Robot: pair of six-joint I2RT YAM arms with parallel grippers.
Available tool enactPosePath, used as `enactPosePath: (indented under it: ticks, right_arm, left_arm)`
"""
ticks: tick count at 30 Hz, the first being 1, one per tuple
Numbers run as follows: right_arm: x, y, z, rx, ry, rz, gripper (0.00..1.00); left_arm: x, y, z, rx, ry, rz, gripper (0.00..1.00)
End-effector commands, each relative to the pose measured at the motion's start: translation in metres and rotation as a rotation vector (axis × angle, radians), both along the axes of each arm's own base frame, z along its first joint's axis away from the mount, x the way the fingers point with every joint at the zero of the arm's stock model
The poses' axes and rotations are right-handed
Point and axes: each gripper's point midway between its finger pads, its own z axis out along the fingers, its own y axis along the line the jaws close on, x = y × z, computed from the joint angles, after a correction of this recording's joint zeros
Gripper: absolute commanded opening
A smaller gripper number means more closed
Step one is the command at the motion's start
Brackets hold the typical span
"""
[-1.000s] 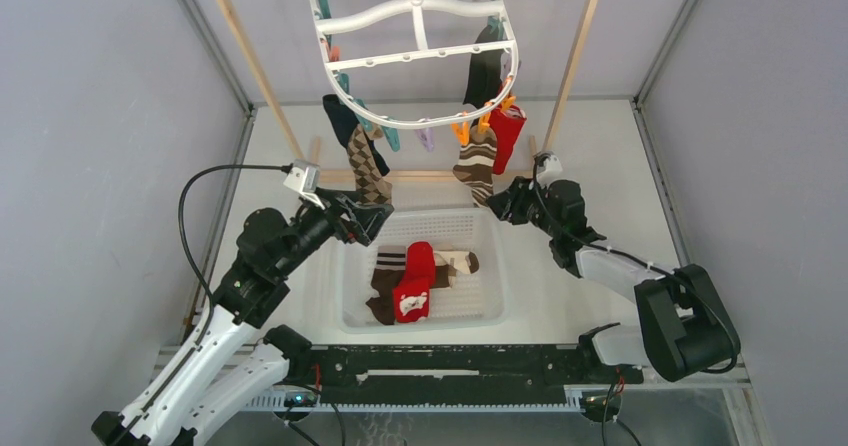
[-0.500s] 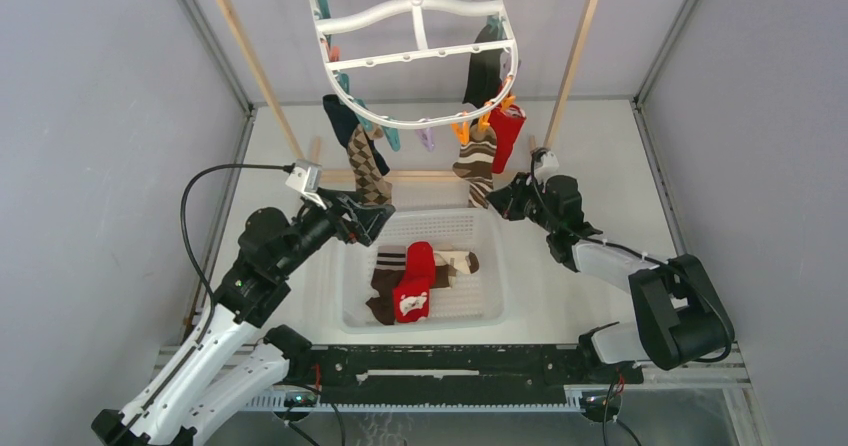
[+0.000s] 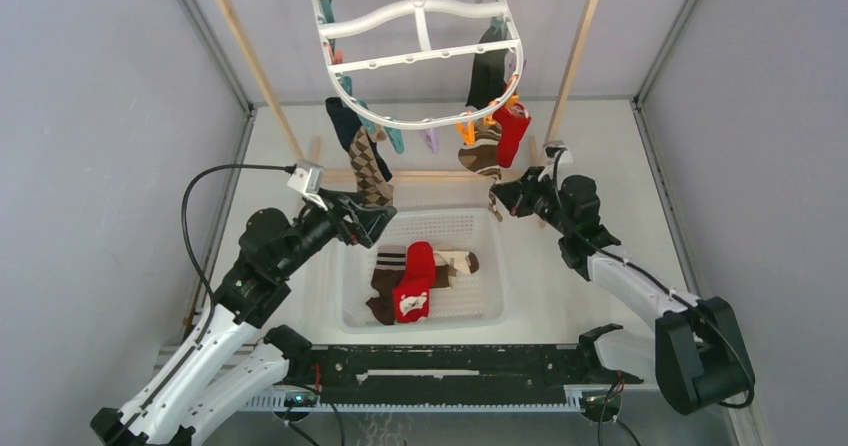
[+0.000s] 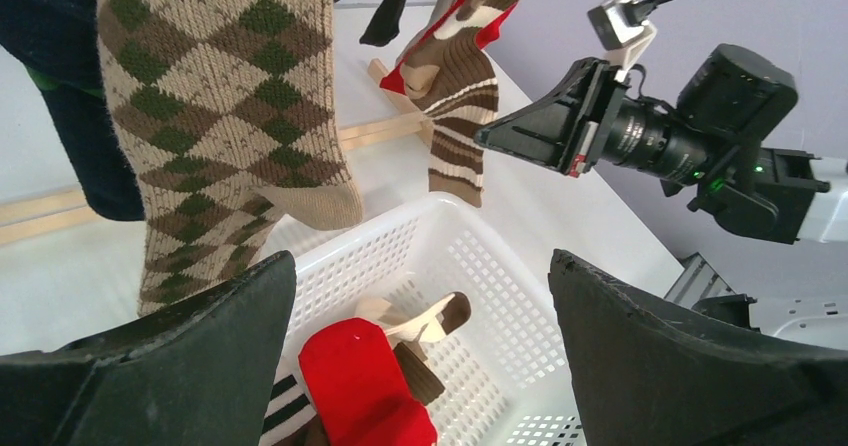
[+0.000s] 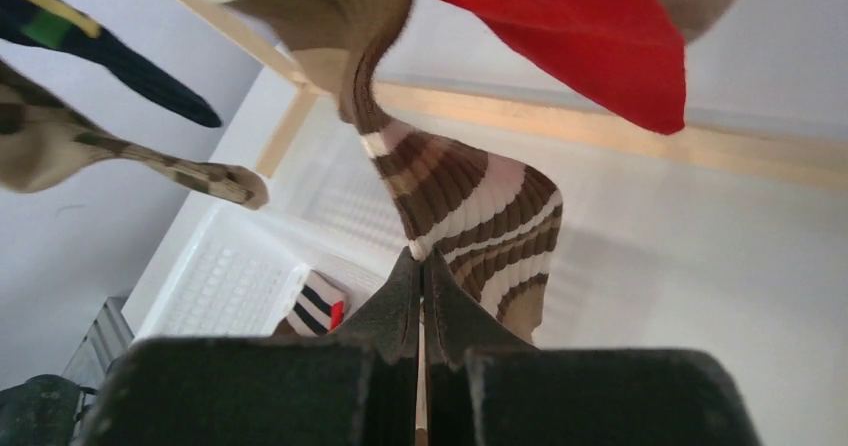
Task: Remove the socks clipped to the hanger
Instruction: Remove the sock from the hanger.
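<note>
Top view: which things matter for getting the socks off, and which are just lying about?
Job: hanger; striped sock, pinched by right gripper; red sock; argyle sock; navy sock; black sock; left gripper, open.
Lying about: basket; wooden rack; empty clips.

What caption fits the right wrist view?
Right gripper shut on the hanging brown striped sock, red sock overhead, white basket behind.

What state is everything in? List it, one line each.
left gripper: open, empty
right gripper: shut on brown striped sock
brown striped sock: clipped to hanger, lower end pinched
argyle sock: clipped, hanging free
hanging red sock: clipped
white basket: holds loose socks
</note>
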Motion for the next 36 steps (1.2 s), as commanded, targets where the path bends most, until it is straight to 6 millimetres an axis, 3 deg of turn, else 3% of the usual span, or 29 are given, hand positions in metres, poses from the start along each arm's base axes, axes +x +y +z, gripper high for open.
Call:
enactPosePath:
  ticks: [1,12,18,25,36]
  right_arm:
    - [-0.008,0.0,0.047,0.044,-0.095,0.018,0.0]
    - [-0.049,-0.003,0.089,0.104,-0.147,0.058,0.0]
    - [-0.074,0.006,0.106,0.136,-0.169,0.104,0.0]
    - [-0.099,0.024,0.114,0.162,-0.176,0.165,0.0]
    - [-0.128,0.072,0.121,0.185,-0.161,0.288,0.0]
  left_arm:
    - [-0.004,-0.002,0.008,-0.032,-0.02,-0.009,1.0]
    - [-0.009,-0.007,0.006,-0.041,-0.012,-0.029,1.0]
    - [-0.012,-0.014,0.0,-0.049,-0.005,-0.051,1.0]
    - [-0.015,-0.022,-0.008,-0.047,0.004,-0.078,1.0]
    - [-0.023,-0.042,-0.012,-0.046,-0.022,-0.152,1.0]
